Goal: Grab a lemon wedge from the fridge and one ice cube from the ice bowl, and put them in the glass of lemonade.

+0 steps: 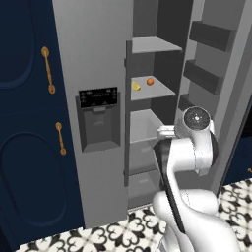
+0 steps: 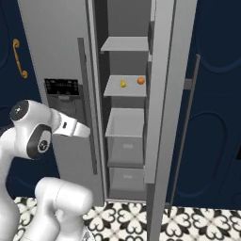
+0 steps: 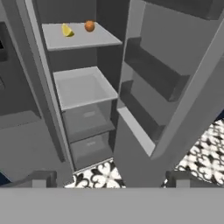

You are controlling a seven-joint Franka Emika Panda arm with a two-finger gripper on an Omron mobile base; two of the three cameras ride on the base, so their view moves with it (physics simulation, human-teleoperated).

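- Right now the lemon wedge (image 3: 67, 30) lies on a fridge (image 1: 93, 59) shelf (image 3: 81, 38), just beside a small orange fruit (image 3: 89, 26).
- It looks light, soft and slippery; pinch its flat cut sides gently.
- Its long axis slants from upper left to lower right in the hand view.
- The hand (image 3: 111, 178) is spread wide, empty, well apart from it.

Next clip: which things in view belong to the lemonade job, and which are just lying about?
Belongs to the job:
- lemon wedge, on the middle shelf
- fridge, right door open

Just lying about:
- small orange item, beside the wedge on the same shelf
- navy cabinets with brass handles
- clear drawers lower in the fridge
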